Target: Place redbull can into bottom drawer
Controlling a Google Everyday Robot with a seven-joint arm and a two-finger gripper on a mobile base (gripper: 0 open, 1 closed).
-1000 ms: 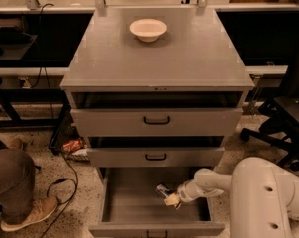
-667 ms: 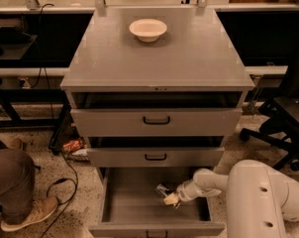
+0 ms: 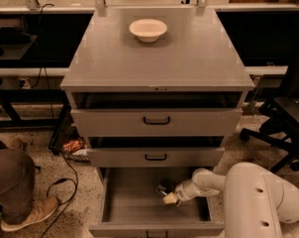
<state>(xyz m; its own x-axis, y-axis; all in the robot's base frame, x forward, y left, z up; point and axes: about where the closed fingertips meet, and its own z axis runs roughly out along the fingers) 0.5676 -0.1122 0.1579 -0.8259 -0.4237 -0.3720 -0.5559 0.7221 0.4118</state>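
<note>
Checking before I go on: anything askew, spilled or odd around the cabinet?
Nothing spilled. The gripper is inside the bottom drawer by the redbull can. Only oddity: the top drawer and middle drawer sit slightly pulled out.

The robot's white arm (image 3: 261,202) comes in from the lower right, its bulky rounded segment filling that corner. A slimmer forearm (image 3: 205,181) reaches leftward from it, angled slightly downward. At its end the cream-tipped gripper (image 3: 170,198) sits low inside the open bottom drawer (image 3: 132,202), right of its middle.
</note>
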